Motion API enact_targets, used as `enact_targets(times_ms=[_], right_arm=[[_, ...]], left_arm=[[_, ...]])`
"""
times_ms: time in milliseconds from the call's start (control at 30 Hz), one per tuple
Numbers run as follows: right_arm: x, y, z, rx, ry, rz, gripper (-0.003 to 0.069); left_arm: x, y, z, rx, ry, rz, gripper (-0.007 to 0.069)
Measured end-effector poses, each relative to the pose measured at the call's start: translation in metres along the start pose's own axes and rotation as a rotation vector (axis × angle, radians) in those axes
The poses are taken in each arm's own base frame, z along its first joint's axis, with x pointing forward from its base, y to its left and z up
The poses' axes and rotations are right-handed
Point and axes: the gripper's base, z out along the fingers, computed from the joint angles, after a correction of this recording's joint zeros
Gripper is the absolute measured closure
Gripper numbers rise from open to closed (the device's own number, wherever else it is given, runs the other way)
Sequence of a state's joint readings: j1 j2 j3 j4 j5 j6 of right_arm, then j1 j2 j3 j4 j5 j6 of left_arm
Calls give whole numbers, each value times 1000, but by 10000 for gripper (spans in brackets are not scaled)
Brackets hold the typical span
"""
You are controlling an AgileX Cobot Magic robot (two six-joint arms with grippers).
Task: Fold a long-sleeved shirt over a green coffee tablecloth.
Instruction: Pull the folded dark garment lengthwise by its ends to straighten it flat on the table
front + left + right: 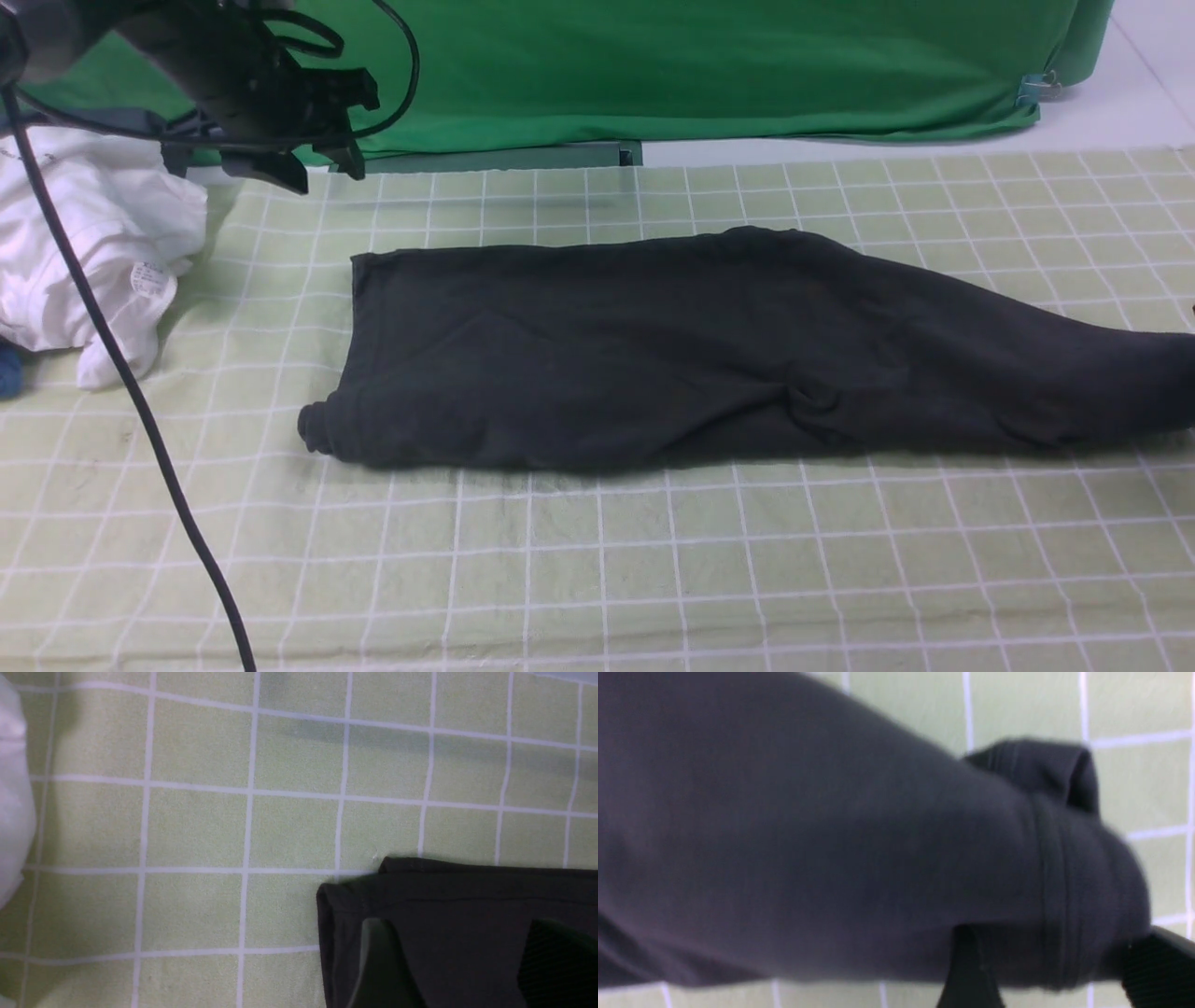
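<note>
Shirt position: the long-sleeved shirt [653,345] lies across the centre of the front view as one long dark band. It tapers toward the right edge of the frame and lies flat on the green coffee tablecloth [653,560].

Left gripper [322,175]: raised at upper left of the front view, jaws spread, nothing in them. Its wrist camera looks down on the shirt's squared corner [355,896].

Right gripper [1059,952]: out of the front view. In its own camera the fingers stand wide apart with blurred fabric bulging against them. You can see no pinch on it.

Handling, as a judgement: soft, limp knit, light, not fragile, and it will sag and drag on the textured cloth. Take it at doubled edges: the squared corner, and the ribbed band [1069,872] at the narrow end. Expect the small roll [313,429] at the band's lower left to shift the layers.

Writing: none legible on the shirt. The white garment [103,252] at far left carries a small tag [149,275], too small to read.
</note>
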State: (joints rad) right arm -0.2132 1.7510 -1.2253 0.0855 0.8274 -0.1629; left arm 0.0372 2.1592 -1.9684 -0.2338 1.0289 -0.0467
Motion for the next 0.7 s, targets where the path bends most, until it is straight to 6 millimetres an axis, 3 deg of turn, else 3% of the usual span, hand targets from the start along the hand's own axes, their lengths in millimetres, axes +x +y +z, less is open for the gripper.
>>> enact_targets(times_ms=[167,233,300,333,367,400,467,600,700], right_arm=[[-5,-1,4,6,-45,4,228],[-6,-1,11,5,-33,4,260],[-6,-1,17,2,-19,0,330],[-6,-1,23,0,-3,-2,433],[-6,-1,25,-1,1,-2,462],[-6,-1,31,0,9,-4,566],[-7,-3,37,15,7,-19,619],[-9,-8,41,69,-4,-54,605],[-10,-10,43,91,-7,-54,524]], left_arm=[[0,-2,0,17,1,-9,230],[0,-2,0,23,4,-13,230],[1,-2,0,26,11,-15,230],[2,-3,0,31,18,-18,230],[2,-3,0,32,19,-18,230],[2,-3,0,35,22,-20,230],[2,-4,0,40,22,-23,230],[3,-4,0,41,29,-24,230],[3,-4,0,45,31,-26,230]])
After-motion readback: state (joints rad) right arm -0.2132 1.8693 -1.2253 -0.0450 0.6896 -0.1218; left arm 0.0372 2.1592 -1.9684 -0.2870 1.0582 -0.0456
